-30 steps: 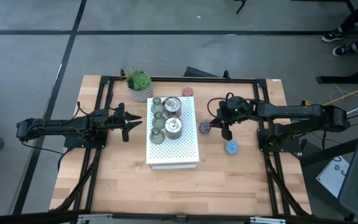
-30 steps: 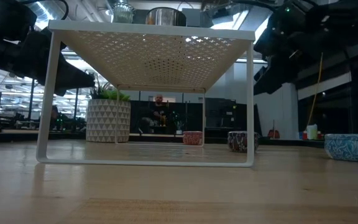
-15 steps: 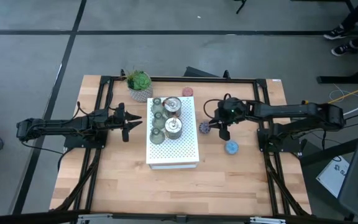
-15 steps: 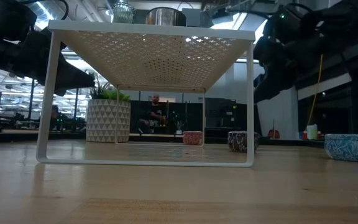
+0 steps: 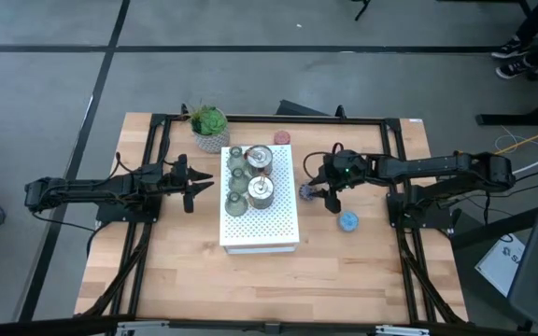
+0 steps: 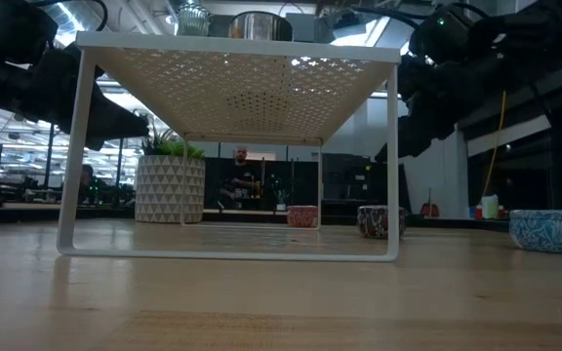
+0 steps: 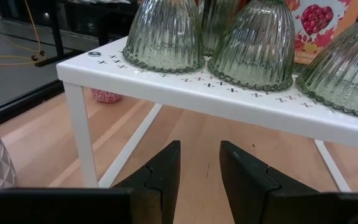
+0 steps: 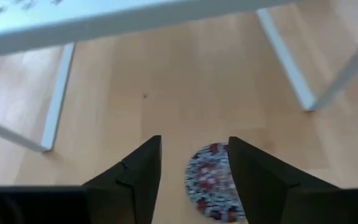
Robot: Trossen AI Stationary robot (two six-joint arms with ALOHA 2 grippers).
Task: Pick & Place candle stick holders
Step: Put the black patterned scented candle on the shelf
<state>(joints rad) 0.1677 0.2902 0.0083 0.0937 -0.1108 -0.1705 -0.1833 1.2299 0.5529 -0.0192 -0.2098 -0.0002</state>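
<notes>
On the white perforated stand point(image 5: 261, 224) sit three olive-green glass holders point(image 5: 237, 172) and two silvery metal holders point(image 5: 261, 189). A purple holder point(image 5: 306, 192) rests on the table just right of the stand. A blue holder point(image 5: 347, 220) lies nearer and further right, and a pink holder point(image 5: 282, 138) lies behind the stand. My right gripper point(image 8: 194, 143) is open above the purple holder point(image 8: 213, 180), one finger on either side and apart from it. My left gripper point(image 7: 199, 149) is open and empty, level, left of the stand below the green holders point(image 7: 165, 34).
A green plant in a white pot point(image 5: 209, 126) stands at the far left corner of the stand. The stand's thin white legs point(image 8: 288, 59) are close in front of my right gripper. Bare wood lies along the table's near side point(image 5: 250, 280).
My right gripper has moved toward the table's left edge, closing on the purple holder beside the stand, and stays open. The holders have not moved.
</notes>
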